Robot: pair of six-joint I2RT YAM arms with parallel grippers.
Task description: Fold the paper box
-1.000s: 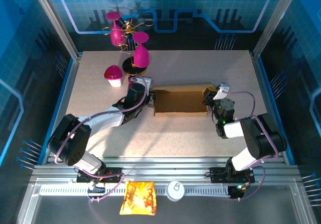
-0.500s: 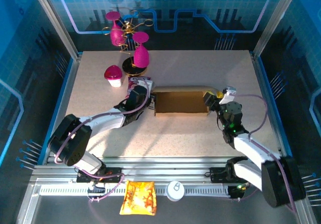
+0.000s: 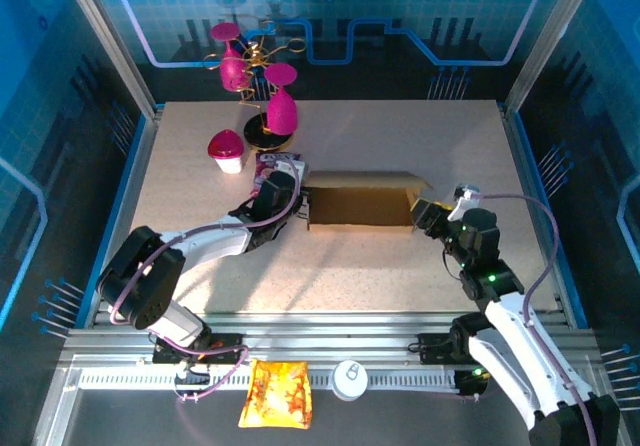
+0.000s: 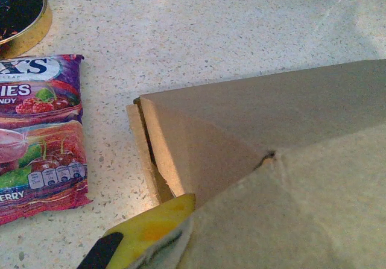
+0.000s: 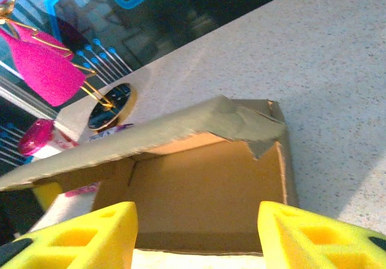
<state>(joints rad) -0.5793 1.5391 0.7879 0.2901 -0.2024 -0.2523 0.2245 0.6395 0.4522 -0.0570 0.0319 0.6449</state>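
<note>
Right gripper [image 3: 428, 216], jaws parted and empty, faces the open end of the paper box [image 3: 360, 206] lying just ahead on the counter [image 3: 400, 136], its long axis running straight away to the closed left gripper [image 3: 302, 206] beyond.

The left gripper [image 3: 300, 206] sits closed at the left end of the paper box [image 3: 360, 206]. The right gripper [image 3: 430, 216] hangs just off its right end, jaws apart.
</note>
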